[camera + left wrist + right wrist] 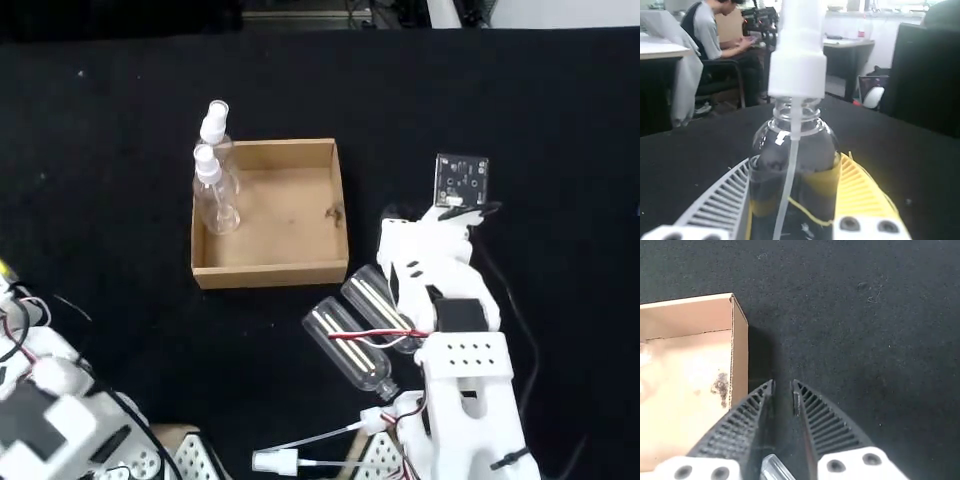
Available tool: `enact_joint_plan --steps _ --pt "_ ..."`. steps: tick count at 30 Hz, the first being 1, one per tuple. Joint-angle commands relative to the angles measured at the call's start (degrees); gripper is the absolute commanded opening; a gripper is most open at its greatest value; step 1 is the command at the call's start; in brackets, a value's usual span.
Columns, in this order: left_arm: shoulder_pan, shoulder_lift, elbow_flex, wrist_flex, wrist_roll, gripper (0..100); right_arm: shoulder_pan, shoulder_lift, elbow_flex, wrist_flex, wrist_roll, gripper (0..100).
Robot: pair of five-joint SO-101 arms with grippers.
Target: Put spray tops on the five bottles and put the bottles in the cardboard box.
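Bottles, five: count two standing, two lying and one held.
Standing pair: the far capped bottle and the near capped bottle stand upright against the left wall of the cardboard box, touching or nearly so.
Lying pair: the two bare bottles lie side by side on the surface, between the box's near right corner and the near edge, with no tops.
Held bottle: your left end effector is clamped on its body. A held spray top sits at its neck, tube down inside.
Spray tops, five: two are fitted, one is on the held bottle, and two loose spray tops lie at the near edge.
Right end effector: it hangs just beside the box's right wall. Its fingers are a narrow gap apart and its tips are bare.
Surface: black cloth.
Room: desks stand behind.
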State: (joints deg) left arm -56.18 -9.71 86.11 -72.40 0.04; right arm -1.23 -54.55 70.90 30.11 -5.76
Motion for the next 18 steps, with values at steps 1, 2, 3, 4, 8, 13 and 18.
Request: enact_joint_plan --steps 1,2,3,4,8,13,18 --pt "-2.24 11.78 -6.81 -10.20 -0.26 5 -0.26 -1.80 -0.04 -1.67 -0.53 3.9" --pt "-2.24 14.51 -7.52 -12.57 -0.26 5 -0.26 -1.80 -0.04 -1.67 -0.53 3.9" --pt "-2.24 17.32 -8.04 -15.30 -0.26 5 -0.26 -1.80 -0.04 -1.76 -0.53 3.9" --pt "-2.24 20.04 -8.57 -18.46 -0.26 5 -0.26 -1.80 -0.04 -1.76 -0.53 3.9" --pt "-2.07 29.89 -10.59 -26.90 -0.18 5 -0.26 -1.80 -0.04 -1.76 -0.53 3.9" --pt "-2.95 38.86 -15.78 -26.73 -0.18 5 -0.18 -1.80 -0.04 -1.76 -0.44 3.9" --pt "-3.65 40.44 -17.27 -26.81 0.00 5 -0.18 -1.80 -0.04 -1.76 -0.44 3.9"
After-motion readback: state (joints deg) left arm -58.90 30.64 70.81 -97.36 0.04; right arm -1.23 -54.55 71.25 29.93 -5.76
